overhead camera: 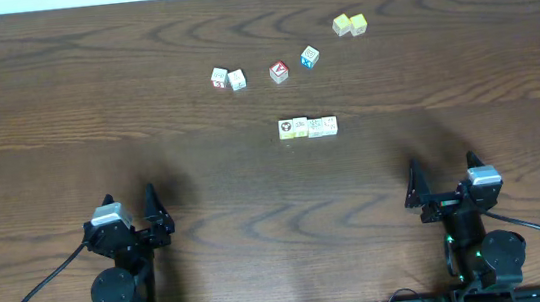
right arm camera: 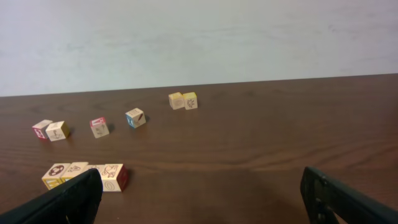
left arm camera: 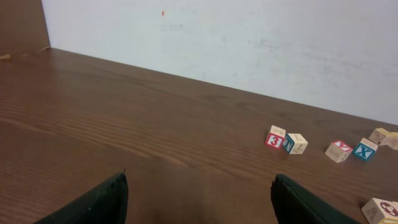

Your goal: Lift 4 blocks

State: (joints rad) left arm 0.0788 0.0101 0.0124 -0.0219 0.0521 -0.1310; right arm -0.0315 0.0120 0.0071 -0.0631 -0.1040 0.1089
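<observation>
L gripper (overhead camera: 128,202) is standing part open & R gripper (overhead camera: 443,173) wide open, both holding nothing. The 4 blocks (overhead camera: 308,127) are lying in a tight touching row, just robot-side of the red-faced cube (overhead camera: 279,72). Blue-faced cube (overhead camera: 310,57) is sitting just right of it, two yellow cubes (overhead camera: 349,25) farther right & back, another pair (overhead camera: 228,78) near its left. Both grippers are waiting well robot-side of it.

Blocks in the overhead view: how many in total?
10. A row of four cream blocks mid-table; behind it a close pair at left, a red-faced block, a blue-faced block, and two yellow blocks far right. None looks hidden.
</observation>
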